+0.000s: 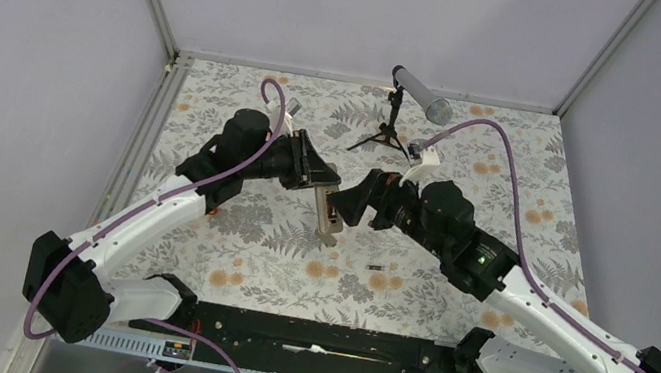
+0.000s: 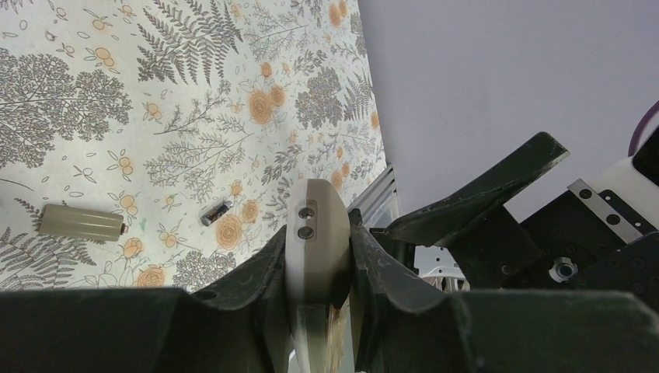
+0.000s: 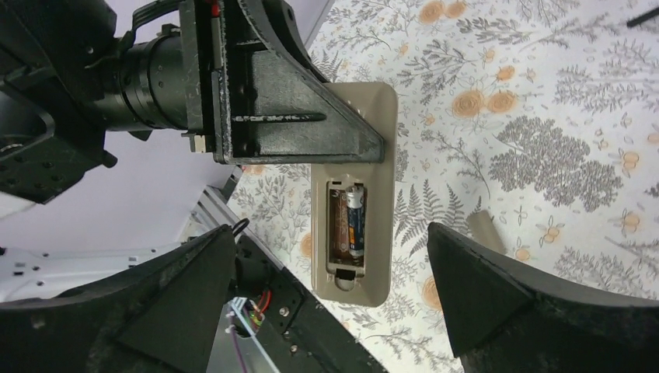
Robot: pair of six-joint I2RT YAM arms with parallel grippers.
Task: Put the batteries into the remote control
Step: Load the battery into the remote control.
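We see the left gripper (image 2: 317,241) clamped tight on the remote (image 3: 377,194), jaws pinching one end of it, so the rest of the handset sticks out past the fingertips w/ its beige-grey back facing the right wrist cam. That free end carries the open battery bay: a seated battery (image 3: 355,221) lies lengthways in one slot, and the slot beside it shows its brown floor. The right gripper (image 3: 330,231) is spread wide w/ nothing in its grasp; its fingers (image 3: 497,287) stand either side of the bay end, apart from it, w/ the bay btwn them. From the top cam the two grippers meet nose to nose over mid-table, the remote angled toward the near edge btwn them; we can't tell from there whether its low tip touches the cloth. Further out, a loose battery (image 1: 380,269) lies on the floral table (image 1: 511,176), near-side and to the right of the remote, close to the right arm's wrist but apart from both grippers. A small flat grey cover piece (image 2: 81,221) lies on the cloth too, near that loose battery in the left wrist cam. At the far side a mic stand (image 1: 388,135), i.e. a little black tripod w/ a grey cylinder on top, sits well apart from all this
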